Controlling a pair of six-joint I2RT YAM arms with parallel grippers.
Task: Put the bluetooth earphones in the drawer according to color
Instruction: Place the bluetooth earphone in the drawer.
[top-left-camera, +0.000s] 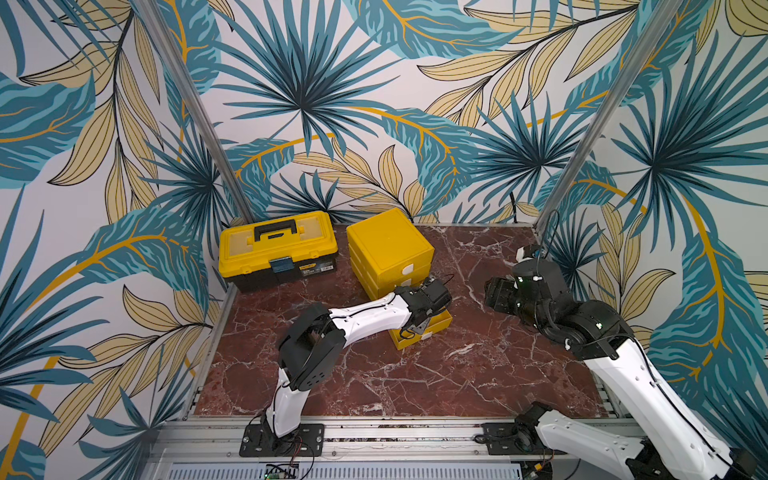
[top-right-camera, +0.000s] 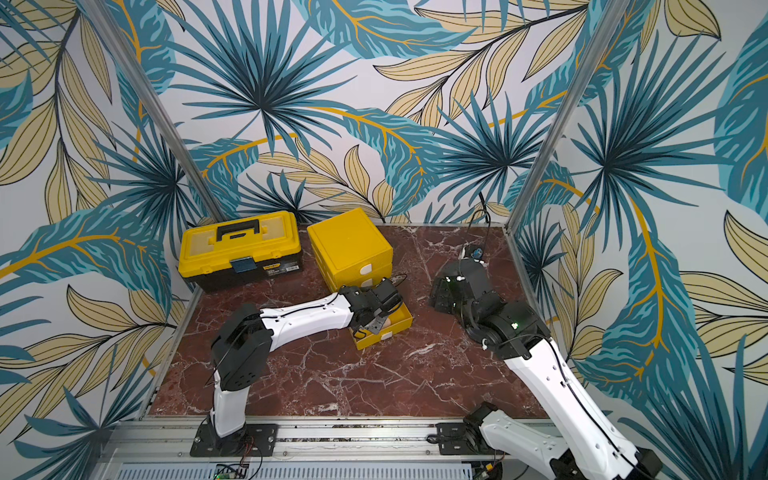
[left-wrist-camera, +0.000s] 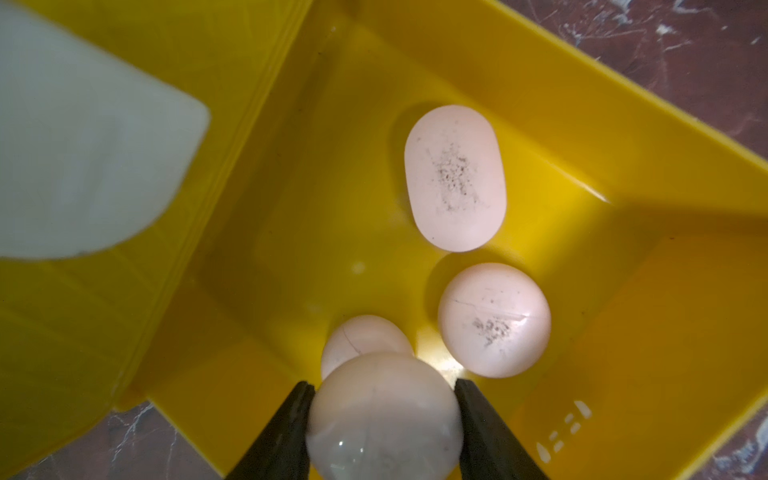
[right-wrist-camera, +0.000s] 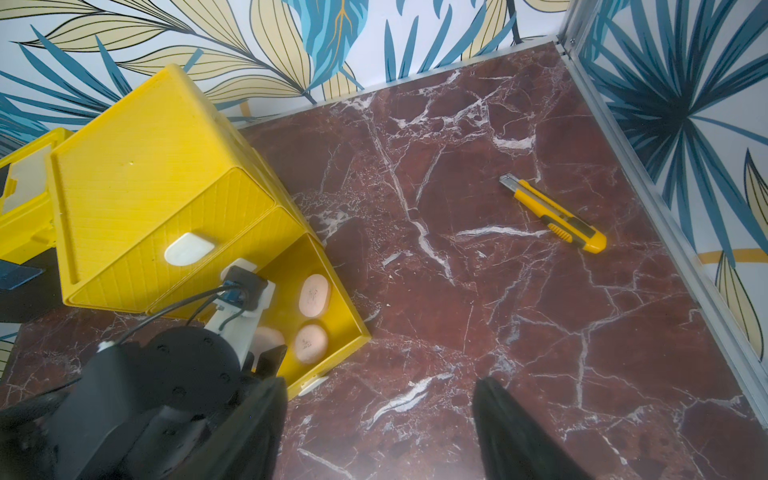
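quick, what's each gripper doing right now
Left gripper: closed on a pale pink earphone case over the open drawer.
Right gripper: open, empty.

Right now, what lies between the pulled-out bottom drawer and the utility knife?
Nothing. Only bare marble tabletop separates the bottom drawer from the utility knife, as the right wrist view shows.
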